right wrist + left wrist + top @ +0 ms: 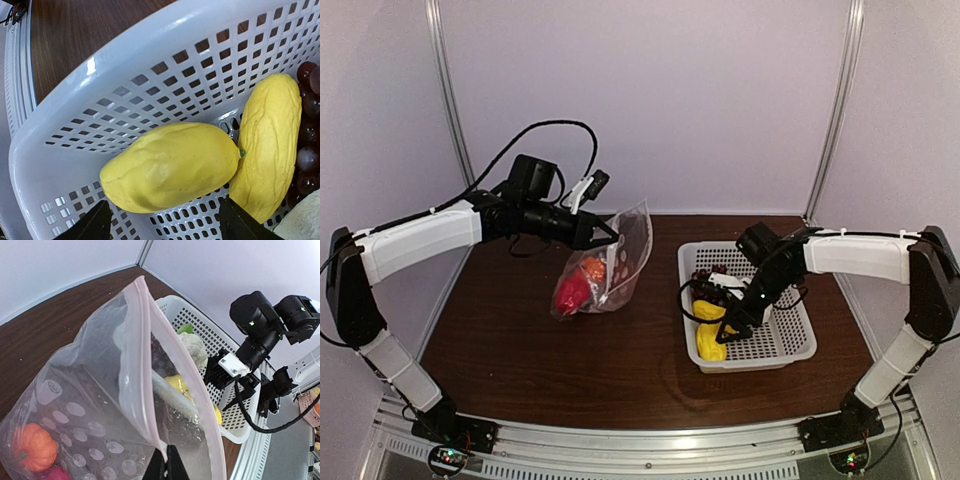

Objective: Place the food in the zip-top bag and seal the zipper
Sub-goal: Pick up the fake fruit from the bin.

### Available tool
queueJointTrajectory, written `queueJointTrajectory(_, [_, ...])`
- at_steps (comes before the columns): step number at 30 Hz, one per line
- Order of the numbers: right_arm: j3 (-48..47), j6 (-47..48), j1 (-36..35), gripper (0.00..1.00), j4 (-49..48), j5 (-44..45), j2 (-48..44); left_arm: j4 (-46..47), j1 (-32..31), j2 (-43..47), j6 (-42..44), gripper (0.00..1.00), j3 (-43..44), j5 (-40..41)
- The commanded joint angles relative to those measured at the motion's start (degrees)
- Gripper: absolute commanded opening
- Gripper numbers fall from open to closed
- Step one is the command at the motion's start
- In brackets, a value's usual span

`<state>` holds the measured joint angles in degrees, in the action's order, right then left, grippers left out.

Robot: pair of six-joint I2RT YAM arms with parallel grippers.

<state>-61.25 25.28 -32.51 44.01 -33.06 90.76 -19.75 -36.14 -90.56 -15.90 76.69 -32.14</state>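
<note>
The left gripper [610, 232] [167, 460] is pinched tight on the mouth edge of the bag [610, 265] [90, 405], holding it up over the middle of the table [520, 350]. The zipper [145, 340] is unsealed and the mouth gapes. An orange fruit [592, 268] [34, 446] and a red pepper [572, 292] [57, 474] lie in the bag's low left end; whether that end rests on the table cannot be told. At the right stands the basket [790, 350] [125, 60]. The right gripper [728, 325] [162, 225] reaches down into its near left corner, jaws wide, one finger on each side of a yellow piece [170, 167] without gripping it. A second yellow piece [267, 150] touches the first, with grapes [306, 145] and cauliflower [192, 347] beyond.
</note>
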Motion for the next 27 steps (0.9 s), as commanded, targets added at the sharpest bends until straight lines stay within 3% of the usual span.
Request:
queueJointTrajectory(1, [-1.7, -2.9, -0.3, 0.74, 0.0, -2.4, 3.3, 3.6, 0.5, 1.1, -1.1, 0.00, -0.9, 0.7])
queueJointTrajectory(7, [-3.5, -4.8, -0.5, 0.72, 0.3, -5.0, 7.5, 3.2, 0.5, 1.4, -0.7, 0.00, -0.9, 1.6])
queueJointTrajectory(14, [-5.3, -6.8, -0.5, 0.77, -0.2, -4.8, 11.6, 2.9, 0.6, 1.3, -0.6, 0.00, -0.8, 1.9])
queueJointTrajectory(27, [-3.6, -6.3, -0.5, 0.55, -0.1, -1.1, 6.3, 2.7, 1.0, 1.0, -0.5, 0.00, -0.8, 1.9])
